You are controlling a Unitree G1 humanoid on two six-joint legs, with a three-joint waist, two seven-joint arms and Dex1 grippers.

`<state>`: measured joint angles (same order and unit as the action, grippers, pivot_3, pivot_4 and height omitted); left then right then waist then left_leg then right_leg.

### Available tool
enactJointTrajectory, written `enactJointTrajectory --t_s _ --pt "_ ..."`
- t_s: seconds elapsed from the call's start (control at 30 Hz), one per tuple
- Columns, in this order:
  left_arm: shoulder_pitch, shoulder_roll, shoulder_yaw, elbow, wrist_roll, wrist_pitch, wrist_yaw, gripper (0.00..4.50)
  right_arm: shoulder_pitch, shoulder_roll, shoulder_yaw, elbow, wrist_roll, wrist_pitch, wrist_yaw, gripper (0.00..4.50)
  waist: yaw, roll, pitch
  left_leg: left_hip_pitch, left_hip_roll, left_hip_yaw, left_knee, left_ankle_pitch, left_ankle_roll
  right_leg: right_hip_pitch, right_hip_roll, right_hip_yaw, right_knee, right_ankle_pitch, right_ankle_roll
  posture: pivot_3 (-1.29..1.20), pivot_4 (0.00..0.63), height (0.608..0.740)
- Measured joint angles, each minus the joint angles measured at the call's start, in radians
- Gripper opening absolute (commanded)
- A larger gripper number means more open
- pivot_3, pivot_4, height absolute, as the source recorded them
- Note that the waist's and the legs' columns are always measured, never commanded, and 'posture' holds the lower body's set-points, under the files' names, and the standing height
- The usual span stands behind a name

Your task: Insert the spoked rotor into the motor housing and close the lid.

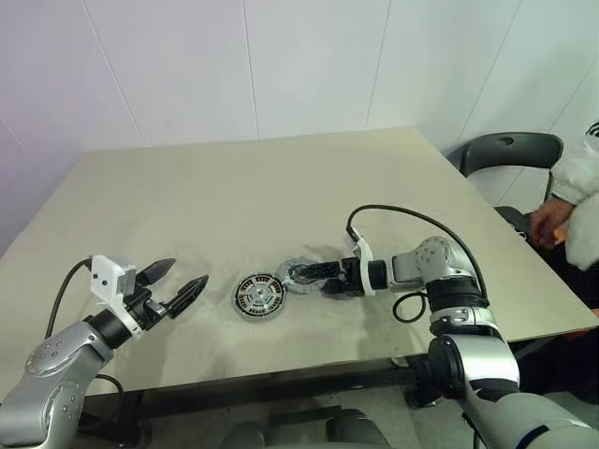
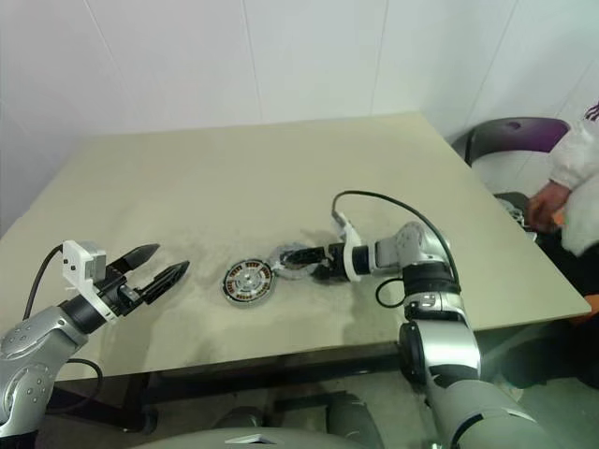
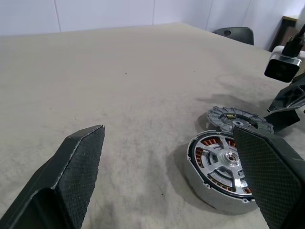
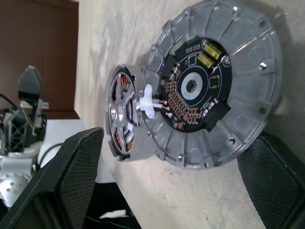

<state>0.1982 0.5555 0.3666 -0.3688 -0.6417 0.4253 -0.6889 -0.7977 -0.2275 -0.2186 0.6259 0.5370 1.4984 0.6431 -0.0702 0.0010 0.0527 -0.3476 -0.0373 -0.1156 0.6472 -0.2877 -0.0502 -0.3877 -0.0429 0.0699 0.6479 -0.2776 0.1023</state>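
Table [image 1: 234, 196]: lid [image 4: 217, 90] between open right hand [image 4: 167, 176] fingers.

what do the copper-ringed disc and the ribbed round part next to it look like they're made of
Motor housing: likely bare metal, a pale silvery rim and hub with a dull sheen, ringed by copper-coloured windings.
Ribbed round part: looks like cast metal, matte grey with raised ribs and screw holes; a black circuit board sits in its centre.

Seated person [image 1: 573, 210] cut off at edge
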Motion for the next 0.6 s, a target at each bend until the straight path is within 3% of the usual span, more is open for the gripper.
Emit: enactJointTrajectory --t_s 0.6 --pt "-0.007 0.0 0.0 0.0 0.0 0.0 -0.001 4.5 -0.037 0.028 -0.113 0.077 0.019 -0.005 -0.103 4.43 0.0 0.001 0.0 -0.004 0.0 0.0 -0.001 0.0 0.0 -0.003 0.0 0.0 -0.001 0.0 -0.001 0.0 0.0 0.74"
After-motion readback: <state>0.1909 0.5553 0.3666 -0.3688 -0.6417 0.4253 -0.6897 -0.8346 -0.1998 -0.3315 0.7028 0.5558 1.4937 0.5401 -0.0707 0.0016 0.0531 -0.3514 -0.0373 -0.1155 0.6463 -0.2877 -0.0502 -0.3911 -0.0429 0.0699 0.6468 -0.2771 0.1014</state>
